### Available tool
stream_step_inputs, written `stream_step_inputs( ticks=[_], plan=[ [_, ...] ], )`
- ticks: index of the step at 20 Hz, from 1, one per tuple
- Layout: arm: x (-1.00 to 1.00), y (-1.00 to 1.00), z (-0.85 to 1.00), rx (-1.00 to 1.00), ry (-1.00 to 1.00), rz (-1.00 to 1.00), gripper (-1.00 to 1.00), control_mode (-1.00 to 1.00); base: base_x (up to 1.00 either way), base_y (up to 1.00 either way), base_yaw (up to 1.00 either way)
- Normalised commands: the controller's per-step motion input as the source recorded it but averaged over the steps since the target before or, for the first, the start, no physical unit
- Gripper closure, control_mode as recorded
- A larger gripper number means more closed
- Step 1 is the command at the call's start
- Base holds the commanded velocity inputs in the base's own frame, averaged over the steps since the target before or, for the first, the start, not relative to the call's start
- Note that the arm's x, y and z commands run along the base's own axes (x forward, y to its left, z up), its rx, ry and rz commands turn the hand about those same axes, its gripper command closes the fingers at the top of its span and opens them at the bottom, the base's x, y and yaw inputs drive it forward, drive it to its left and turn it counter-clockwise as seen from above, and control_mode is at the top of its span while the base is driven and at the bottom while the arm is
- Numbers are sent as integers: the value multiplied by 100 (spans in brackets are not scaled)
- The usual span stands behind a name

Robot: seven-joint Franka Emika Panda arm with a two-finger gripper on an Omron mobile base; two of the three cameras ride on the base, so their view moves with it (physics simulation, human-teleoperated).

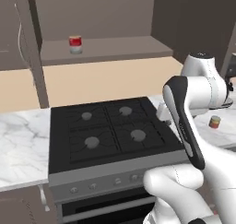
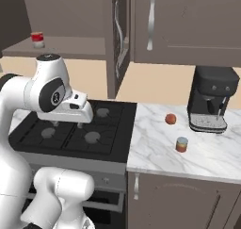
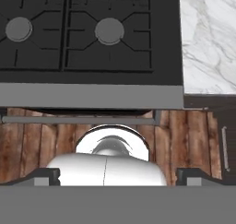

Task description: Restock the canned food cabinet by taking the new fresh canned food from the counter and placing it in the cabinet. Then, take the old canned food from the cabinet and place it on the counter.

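A white robot arm is hovering over a black stovetop (image 1: 110, 128), its pincer (image 3: 118, 174) pointing down at the stove's front edge with both dark fingertips (image 3: 46, 176) standing wide apart and gripping nothing. Up and far to the pincer's left, the old canned food (image 1: 75, 44), red-banded with pale ends, is sitting upright on the shelf of the open cabinet (image 1: 106, 49). Well off to the pincer's right, the new fresh canned food (image 2: 181, 144) is standing upright on the counter (image 2: 155, 150), near a round red fruit (image 2: 171, 118) and a black coffee machine (image 2: 211, 99) farther back.
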Motion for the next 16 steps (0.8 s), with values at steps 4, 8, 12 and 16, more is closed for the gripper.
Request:
stream_step_inputs(
  ticks=[4,8,12,16],
  plan=[
    [0,0,0,0,0,0,-100,100,-2,-55,-12],
    [0,0,0,0,0,0,-100,100,0,-66,-9],
    [0,0,0,0,0,0,-100,100,-5,-76,-7],
    [0,0,0,0,0,0,-100,100,-1,-71,-7]
  ],
)
